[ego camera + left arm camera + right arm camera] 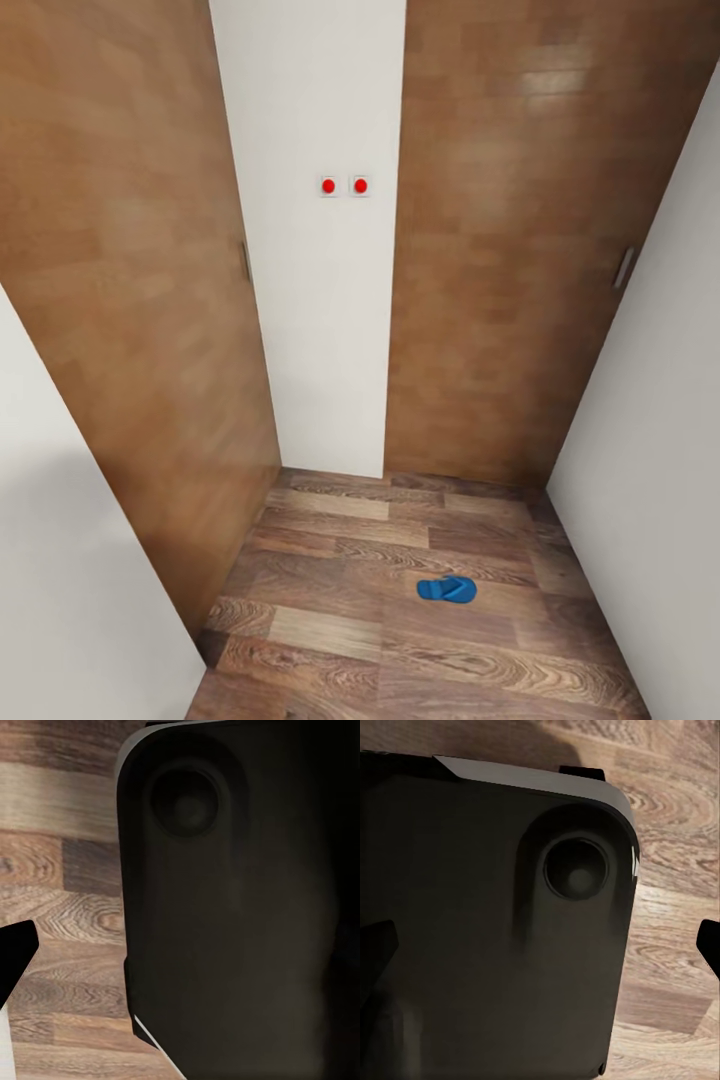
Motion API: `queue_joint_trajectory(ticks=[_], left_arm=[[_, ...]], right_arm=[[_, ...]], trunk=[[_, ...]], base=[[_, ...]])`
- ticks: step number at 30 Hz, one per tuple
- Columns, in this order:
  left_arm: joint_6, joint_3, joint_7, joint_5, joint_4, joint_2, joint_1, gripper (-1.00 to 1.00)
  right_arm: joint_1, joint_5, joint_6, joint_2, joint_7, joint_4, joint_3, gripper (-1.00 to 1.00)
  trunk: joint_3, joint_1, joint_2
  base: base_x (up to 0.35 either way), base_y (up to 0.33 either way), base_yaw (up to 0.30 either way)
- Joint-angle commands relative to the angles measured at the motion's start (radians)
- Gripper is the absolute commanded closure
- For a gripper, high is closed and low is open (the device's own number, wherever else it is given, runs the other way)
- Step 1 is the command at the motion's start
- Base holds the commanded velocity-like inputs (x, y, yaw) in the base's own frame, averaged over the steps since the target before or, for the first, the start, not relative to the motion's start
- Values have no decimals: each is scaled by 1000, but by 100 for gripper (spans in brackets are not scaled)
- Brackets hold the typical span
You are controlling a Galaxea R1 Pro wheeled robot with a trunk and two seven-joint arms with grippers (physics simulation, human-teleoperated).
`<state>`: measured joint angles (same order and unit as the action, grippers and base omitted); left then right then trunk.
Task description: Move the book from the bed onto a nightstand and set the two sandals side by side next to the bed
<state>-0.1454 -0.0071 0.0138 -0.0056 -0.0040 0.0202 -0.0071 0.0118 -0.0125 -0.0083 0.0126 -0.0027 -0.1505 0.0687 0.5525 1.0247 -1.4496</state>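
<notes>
Brown wood-plank floor (340,640) with strong grain fills the foreground of the head view, narrowing toward a small alcove. On those planks, a little right of centre and well short of the back wall, lies one bright blue flat flip-flop sandal (446,589), flat on the floor with its long side running crosswise. It touches nothing else, and stands apart from both side walls.

Plain white walls close in at either side, a white wall on the left (60,560) and another on the right (660,480). Beyond the sandal, two tall brown wood-panelled doors rise from the floor: the left door (130,280), angled toward the camera, and the right door (500,250), which carries a slim metal handle (624,267) near its far edge. Between them stands a narrow white wall strip (310,300), and high on it sit two small white wall plates with round red buttons (344,185), side by side.

Both wrist views look down on the robot's own dark rounded base (495,945) over the same plank floor (60,885). Dark finger edges show at the margins of those views, but I cannot tell whether either gripper is spread or pressed together.
</notes>
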Motion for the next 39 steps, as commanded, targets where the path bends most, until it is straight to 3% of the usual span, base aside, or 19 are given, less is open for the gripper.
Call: queue_joint_trajectory(ticks=[1, 26, 39], left_arm=[[-3, -1, 1, -1, 1, 0, -1, -100], [-3, -1, 1, -2, 1, -1, -1, -100], [-3, -1, 1, -2, 1, -1, -1, -100]], right_arm=[[1, -1, -1, 0, 0, 0, 6, -100], [1, 0, -1, -1, 0, 0, 6, -100], [1, 0, -1, -1, 0, 0, 6, -100]], trunk=[[1, 0, 0], [1, 0, 0], [1, 0, 0]], base=[[201, 26, 0], [289, 27, -5], [251, 0, -203]])
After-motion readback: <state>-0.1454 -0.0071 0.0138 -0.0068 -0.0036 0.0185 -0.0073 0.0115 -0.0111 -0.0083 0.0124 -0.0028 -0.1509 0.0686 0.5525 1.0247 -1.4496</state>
